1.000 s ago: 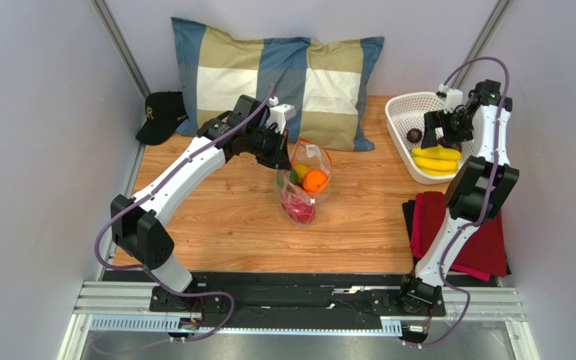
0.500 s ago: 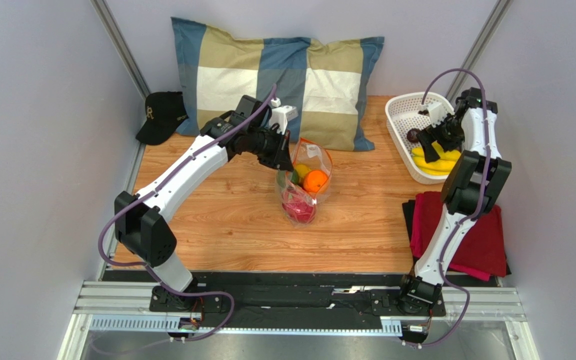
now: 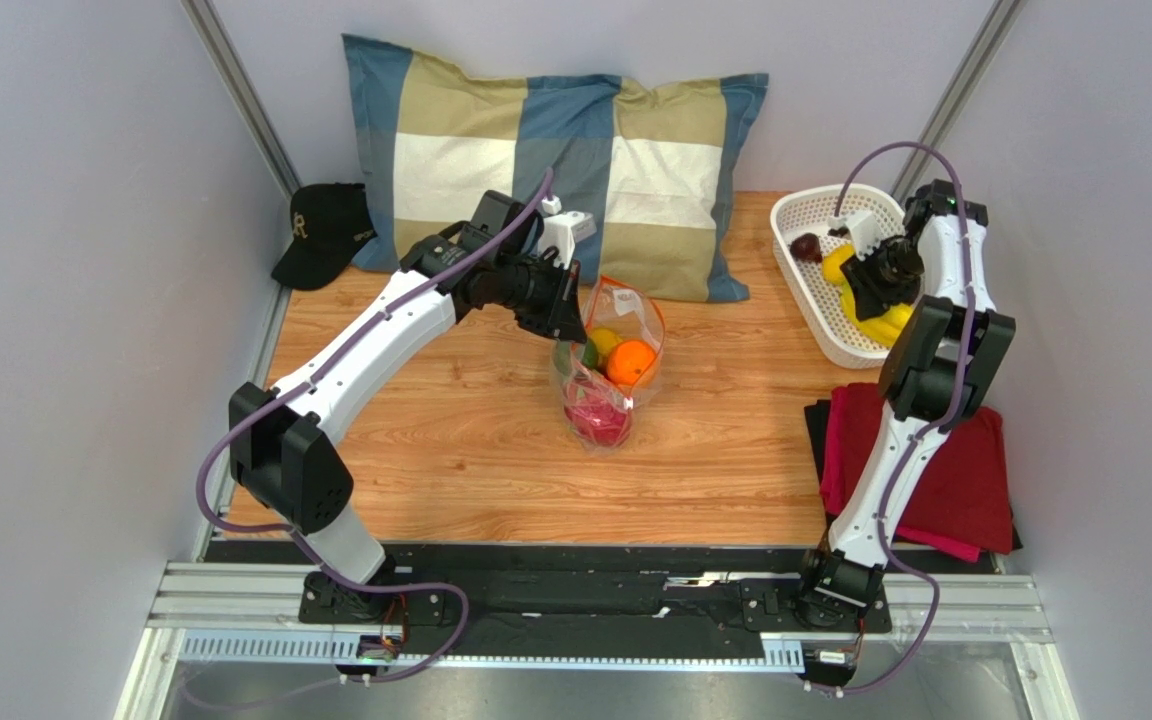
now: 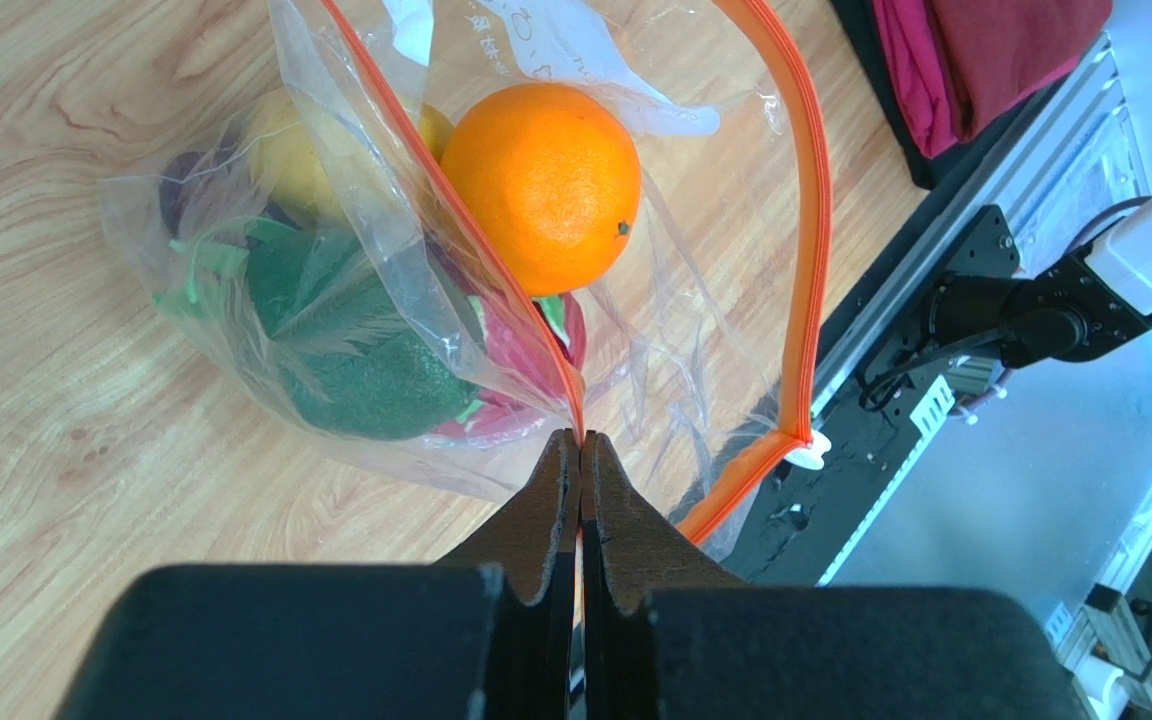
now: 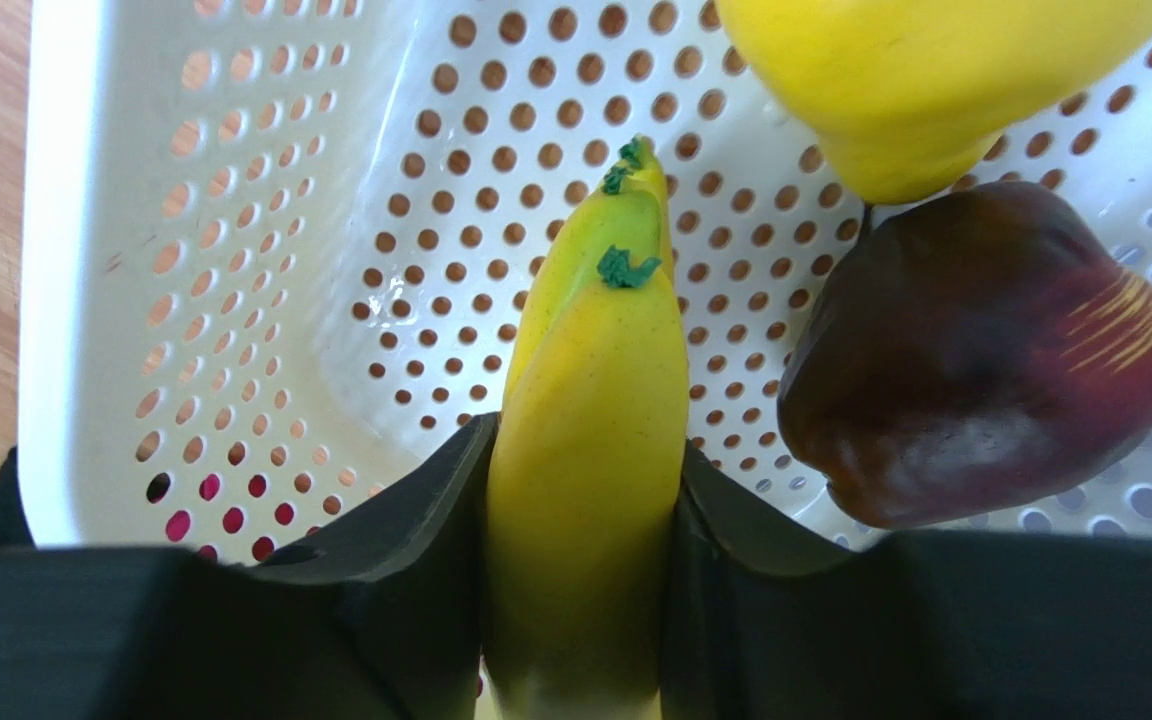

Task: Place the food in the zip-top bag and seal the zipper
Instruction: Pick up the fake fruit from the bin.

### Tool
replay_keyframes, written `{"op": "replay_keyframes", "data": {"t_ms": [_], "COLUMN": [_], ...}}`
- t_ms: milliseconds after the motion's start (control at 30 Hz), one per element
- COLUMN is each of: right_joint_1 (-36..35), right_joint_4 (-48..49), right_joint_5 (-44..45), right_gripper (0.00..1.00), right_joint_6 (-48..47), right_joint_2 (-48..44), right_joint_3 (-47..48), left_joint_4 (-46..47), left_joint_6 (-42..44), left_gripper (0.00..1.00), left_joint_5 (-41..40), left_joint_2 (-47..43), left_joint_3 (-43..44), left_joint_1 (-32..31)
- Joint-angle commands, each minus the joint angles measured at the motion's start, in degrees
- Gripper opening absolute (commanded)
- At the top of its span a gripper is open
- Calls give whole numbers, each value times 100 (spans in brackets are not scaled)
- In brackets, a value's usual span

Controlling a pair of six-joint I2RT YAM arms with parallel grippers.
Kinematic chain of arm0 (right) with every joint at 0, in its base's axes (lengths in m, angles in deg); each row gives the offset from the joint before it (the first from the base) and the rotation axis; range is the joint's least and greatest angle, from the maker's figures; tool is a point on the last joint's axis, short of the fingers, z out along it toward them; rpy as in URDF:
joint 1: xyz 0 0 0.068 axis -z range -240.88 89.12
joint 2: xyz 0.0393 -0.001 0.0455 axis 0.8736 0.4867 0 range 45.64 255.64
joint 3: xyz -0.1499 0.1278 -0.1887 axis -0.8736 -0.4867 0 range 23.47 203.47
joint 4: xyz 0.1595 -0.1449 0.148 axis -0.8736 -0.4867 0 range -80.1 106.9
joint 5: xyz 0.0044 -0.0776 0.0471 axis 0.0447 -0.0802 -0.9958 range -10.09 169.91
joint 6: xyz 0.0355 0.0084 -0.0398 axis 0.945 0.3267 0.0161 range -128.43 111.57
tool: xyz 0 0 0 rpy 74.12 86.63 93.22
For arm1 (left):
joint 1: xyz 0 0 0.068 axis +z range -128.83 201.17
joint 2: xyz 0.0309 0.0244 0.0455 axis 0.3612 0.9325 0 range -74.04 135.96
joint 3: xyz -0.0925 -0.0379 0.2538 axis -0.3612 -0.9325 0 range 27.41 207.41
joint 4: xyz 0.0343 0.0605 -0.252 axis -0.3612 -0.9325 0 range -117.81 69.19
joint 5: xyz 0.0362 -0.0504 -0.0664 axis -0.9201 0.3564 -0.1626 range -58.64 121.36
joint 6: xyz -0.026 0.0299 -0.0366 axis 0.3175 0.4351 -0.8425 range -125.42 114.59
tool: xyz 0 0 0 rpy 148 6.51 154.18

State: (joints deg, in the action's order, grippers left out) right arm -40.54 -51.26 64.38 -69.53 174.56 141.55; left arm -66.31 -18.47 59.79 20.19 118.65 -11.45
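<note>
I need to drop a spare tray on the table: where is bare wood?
Bare wood lies between the zip-top bag and the red cloth, and along the near edge in front of the bag. The back is crowded: pillow, cap, white basket. The left arm overhangs the left side.

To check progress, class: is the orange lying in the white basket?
No, the orange sits inside the clear zip-top bag.

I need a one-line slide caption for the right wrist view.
Right gripper closed on the banana bunch inside the white basket, beside a dark purple fruit.
</note>
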Motion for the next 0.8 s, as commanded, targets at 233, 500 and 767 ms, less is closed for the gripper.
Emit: {"op": "replay_keyframes", "data": {"t_ms": [233, 500, 767], "right_joint_1": [268, 638, 402], "right_joint_4": [313, 207, 3355], "right_joint_5": [-942, -2699, -5029], "right_gripper": [0, 0, 0], "right_joint_6": [1335, 3523, 8363], "right_joint_2": [-508, -1017, -2387], "right_joint_3": [882, 1094, -1236], "left_joint_4": [6, 6, 41], "left_joint_6": [40, 23, -74], "left_gripper": [0, 0, 0], "left_joint_5": [67, 110, 216], "left_joint_2": [7, 16, 51], "left_joint_3": [192, 201, 140], "left_joint_1": [1, 1, 28]}}
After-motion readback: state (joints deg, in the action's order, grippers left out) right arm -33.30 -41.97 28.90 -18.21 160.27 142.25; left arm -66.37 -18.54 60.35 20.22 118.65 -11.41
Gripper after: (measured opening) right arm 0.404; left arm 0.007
